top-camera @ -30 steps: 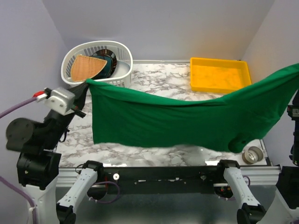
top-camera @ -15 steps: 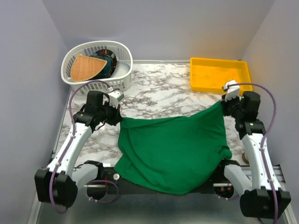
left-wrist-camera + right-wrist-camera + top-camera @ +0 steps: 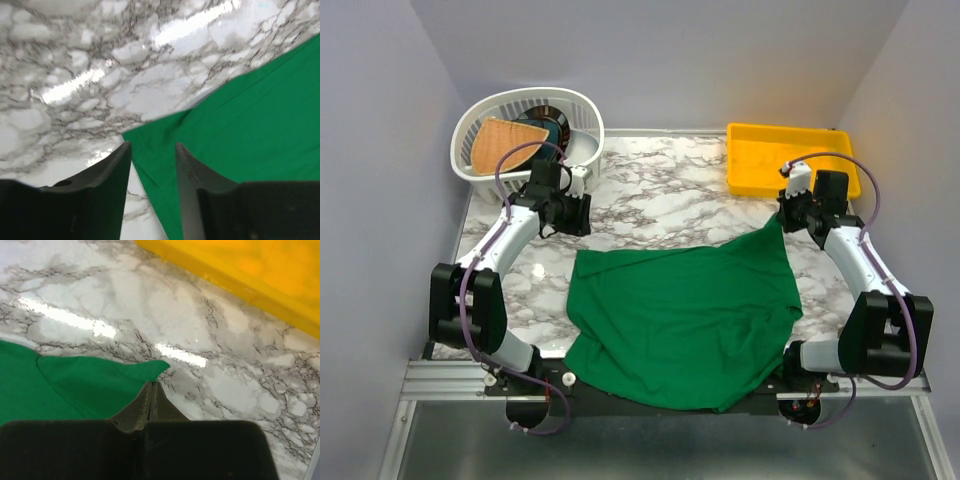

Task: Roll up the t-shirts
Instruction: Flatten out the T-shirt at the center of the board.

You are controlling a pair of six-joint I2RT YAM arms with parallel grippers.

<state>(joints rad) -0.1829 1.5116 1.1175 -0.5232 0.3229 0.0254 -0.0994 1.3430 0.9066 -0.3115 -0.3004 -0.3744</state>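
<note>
- Left gripper (image 3: 152, 146): fingers (image 3: 112, 172) parted about halfway, nothing gripped. The far-left corner of the t-shirt (image 3: 685, 320) lies flat on the table (image 3: 660, 185), directly under the gap between the tips.
- Right gripper (image 3: 151, 387): jaws pressed fully together. The far-right corner runs right up to the tips and looks pinched there, with a small green tip poking out past them. The top view shows that corner pulled to a peak at the fingers.
- Shirt position: spread open and loosely wrinkled. Its far edge runs across from one set of fingers to the other, and the body extends from both toward the arm bases. The near hem appears to overhang the table's near edge.
- Long axis: left to right, the outline is wider than deep. The neck is not visible from here.
- Key relation: each arm sits at its own far corner, so neither is nearer overall. My read is that a roll would start at this far edge and run toward the bases.
- Yellow tray (image 3: 790, 128) sits just beyond the right fingers, clear of the cloth.
</note>
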